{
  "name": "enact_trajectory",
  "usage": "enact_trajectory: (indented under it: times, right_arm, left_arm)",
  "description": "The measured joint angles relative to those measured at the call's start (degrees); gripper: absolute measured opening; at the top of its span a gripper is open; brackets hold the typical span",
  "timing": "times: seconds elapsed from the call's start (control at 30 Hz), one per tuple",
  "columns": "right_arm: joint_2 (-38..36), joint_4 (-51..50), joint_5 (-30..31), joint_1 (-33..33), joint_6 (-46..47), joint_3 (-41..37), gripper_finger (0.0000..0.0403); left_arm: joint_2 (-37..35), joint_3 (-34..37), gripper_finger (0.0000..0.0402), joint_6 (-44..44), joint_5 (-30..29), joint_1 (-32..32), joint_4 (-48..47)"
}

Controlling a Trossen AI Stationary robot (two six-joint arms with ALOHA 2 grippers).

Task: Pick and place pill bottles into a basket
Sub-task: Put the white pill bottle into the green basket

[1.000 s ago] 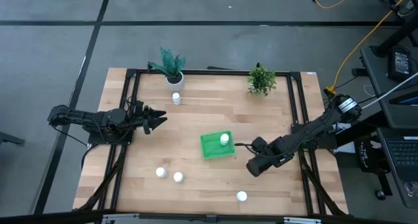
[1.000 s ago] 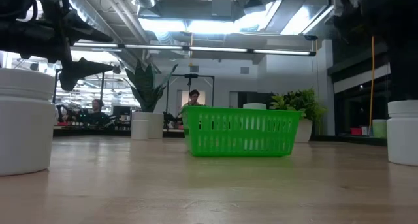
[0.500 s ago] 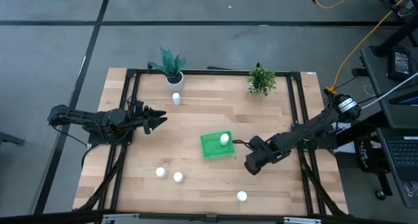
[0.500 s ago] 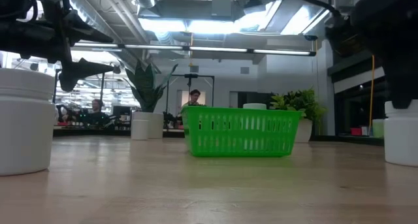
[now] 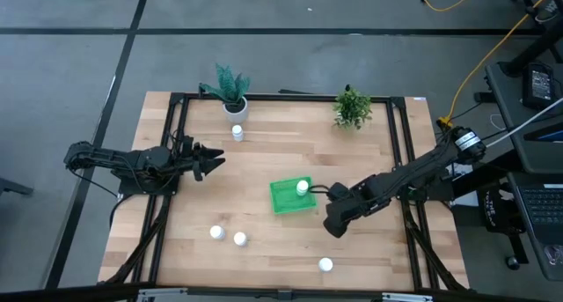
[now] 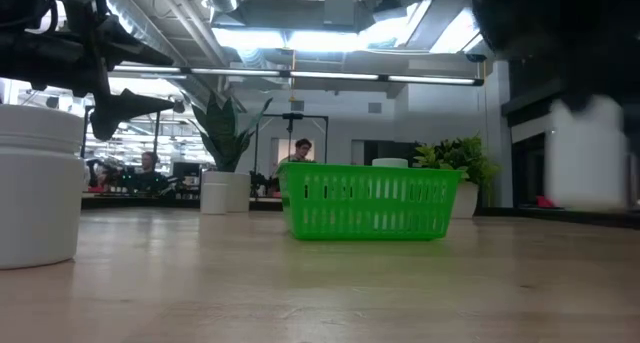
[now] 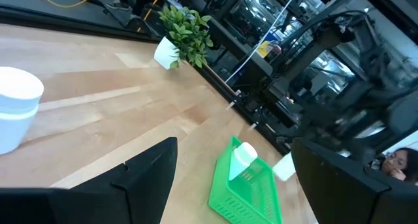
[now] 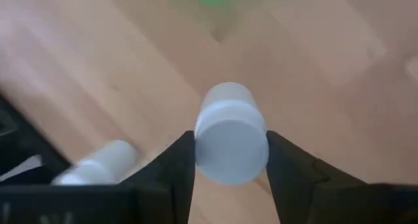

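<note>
Two dark fingers (image 8: 181,164) pinch a white pill bottle (image 8: 230,140) by its cap, held above the wooden table (image 5: 281,143) by the right gripper (image 5: 335,224), just beside the green basket (image 5: 291,197). One bottle (image 5: 303,187) already stands in the basket. Two more (image 5: 216,232) sit near the front edge, another (image 5: 325,265) at the front, and one (image 5: 237,132) by a potted plant (image 5: 228,89). The left gripper (image 5: 209,161) waits at the table's left side, fingers spread.
</note>
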State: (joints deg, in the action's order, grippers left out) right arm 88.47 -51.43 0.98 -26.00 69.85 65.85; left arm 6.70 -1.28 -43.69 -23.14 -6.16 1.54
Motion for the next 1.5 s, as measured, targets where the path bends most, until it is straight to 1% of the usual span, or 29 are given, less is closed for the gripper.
enact_trajectory:
  times: [0.23,0.4,0.6,0.8,0.9,1.03,1.5]
  right_arm:
    - [0.1,-7.2,6.8,4.0,-9.6,15.0,0.0149]
    - [3.7,-9.0,7.6,8.9,-19.9,24.0,0.0149]
    - [15.2,-11.1,3.4,14.5,-34.4,35.9,0.0149]
    - [27.4,-17.3,1.3,17.3,-45.0,47.4,0.0149]
    - [31.8,-20.0,-0.2,17.7,-48.1,49.8,0.0149]
    - [35.1,-21.5,-1.1,17.6,-50.9,50.2,0.0149]
    - [39.0,-21.1,-1.1,19.1,-53.9,50.2,0.0149]
  left_arm:
    - [0.0,0.0,0.0295,1.3,0.0,0.0,0.0]
    - [0.0,0.0,0.0295,2.4,-0.1,0.0,0.0]
    - [0.0,0.0,0.0295,2.5,-0.2,0.0,0.0]
    - [0.0,0.0,0.0295,2.5,-0.2,0.0,0.0]
    - [0.0,0.0,0.0295,2.5,-0.2,0.0,0.0]
    - [0.0,0.0,0.0295,2.5,-0.2,0.0,0.0]
    - [0.0,0.0,0.0295,4.0,-0.2,0.0,0.0]
